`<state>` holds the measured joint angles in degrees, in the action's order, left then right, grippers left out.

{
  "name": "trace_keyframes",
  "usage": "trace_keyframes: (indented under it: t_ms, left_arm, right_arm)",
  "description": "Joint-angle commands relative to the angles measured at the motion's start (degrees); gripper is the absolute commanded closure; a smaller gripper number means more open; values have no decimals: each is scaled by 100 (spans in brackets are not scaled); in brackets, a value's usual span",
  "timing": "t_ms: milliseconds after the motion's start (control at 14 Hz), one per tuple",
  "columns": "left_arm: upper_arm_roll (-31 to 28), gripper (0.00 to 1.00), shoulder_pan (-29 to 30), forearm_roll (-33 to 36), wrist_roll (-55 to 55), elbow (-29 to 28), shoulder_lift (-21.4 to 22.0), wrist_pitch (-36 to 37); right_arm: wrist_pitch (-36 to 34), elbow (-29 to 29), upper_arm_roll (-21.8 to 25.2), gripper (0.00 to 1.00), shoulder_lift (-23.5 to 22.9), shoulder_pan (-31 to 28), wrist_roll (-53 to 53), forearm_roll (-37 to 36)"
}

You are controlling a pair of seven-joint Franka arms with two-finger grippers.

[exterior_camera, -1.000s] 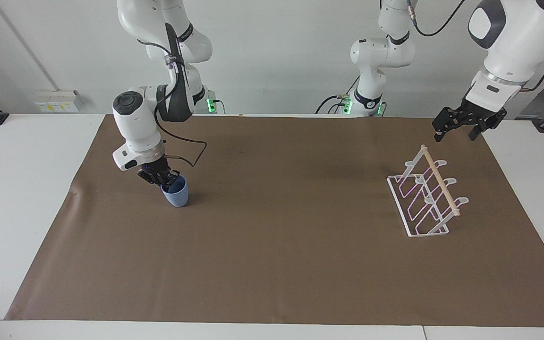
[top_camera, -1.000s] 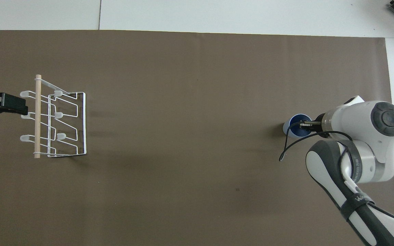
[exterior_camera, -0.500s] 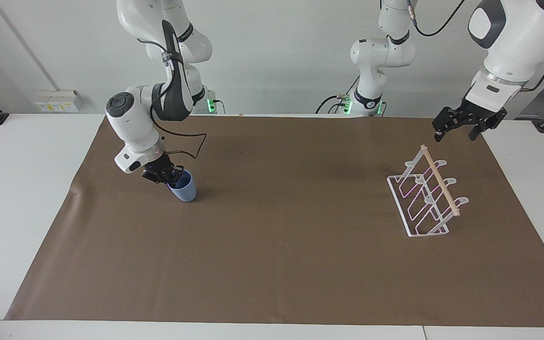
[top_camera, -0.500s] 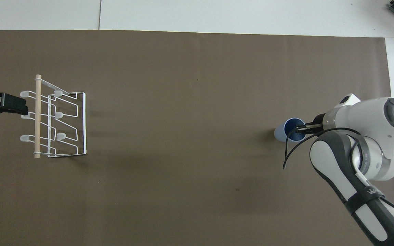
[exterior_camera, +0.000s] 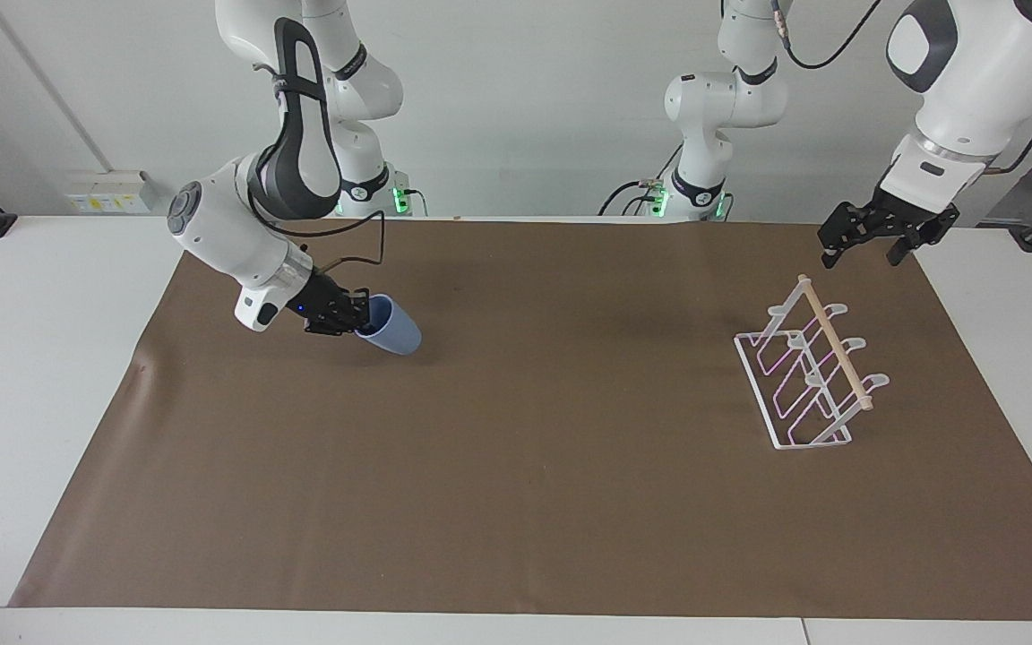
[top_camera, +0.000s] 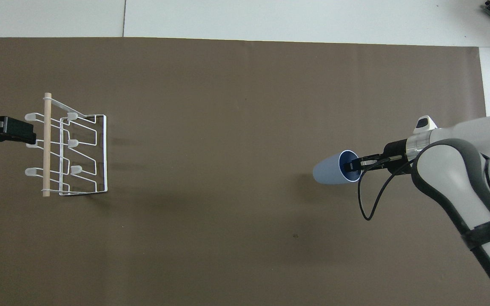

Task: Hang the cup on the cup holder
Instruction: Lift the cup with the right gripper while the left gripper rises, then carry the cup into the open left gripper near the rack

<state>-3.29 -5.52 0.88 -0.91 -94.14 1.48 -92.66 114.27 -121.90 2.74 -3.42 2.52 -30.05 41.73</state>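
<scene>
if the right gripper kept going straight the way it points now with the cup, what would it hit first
Probably the mat. The right gripper, shut on the cup, points down at a slant toward the left arm's end. Only bare brown mat lies ahead, which it would likely meet first, though height is unclear.

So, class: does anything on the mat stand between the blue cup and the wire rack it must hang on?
Nothing visible does. The right tool holds the cup by its rim, tipped on its side above the mat. Only bare mat lies between it and the cup holder. The left tool waits, open, beside the rack's dowel.
</scene>
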Motion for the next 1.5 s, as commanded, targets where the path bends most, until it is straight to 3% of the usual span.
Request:
trace_keyframes:
  t_ms: [0, 286, 571, 786, 1071, 1214, 1429]
  left_arm:
    - [47, 0, -89, -71, 56, -148, 133, -50]
    - [39, 0, -134, -790, -84, -157, 151, 81]
    - [39, 0, -99, -1598, -661, -385, 273, 117]
    - [204, 0, 268, -2703, -1226, -814, 501, 161]
    - [557, 0, 559, -3565, -3207, -1562, 897, -251]
    - [793, 0, 1067, -4348, -4770, -1633, 924, -453]
    - [1190, 0, 1571, -4974, -6013, -1642, 924, -664]
  right_arm:
    - [-623, 34, -28, 100, 122, -94, -659, 1175]
    - [-644, 34, -650, 100, 166, -50, -704, 3056]
    - [601, 87, -1739, 100, 131, -58, -713, 4586]
    - [1648, 437, -2618, 100, 8, -111, -686, 5422]
    - [2879, 1158, -3516, 100, -343, -120, -660, 6048]
    - [3302, 1361, -3815, 100, -458, -102, -660, 6172]
    - [3531, 1388, -4044, 100, -467, -94, -651, 6487]
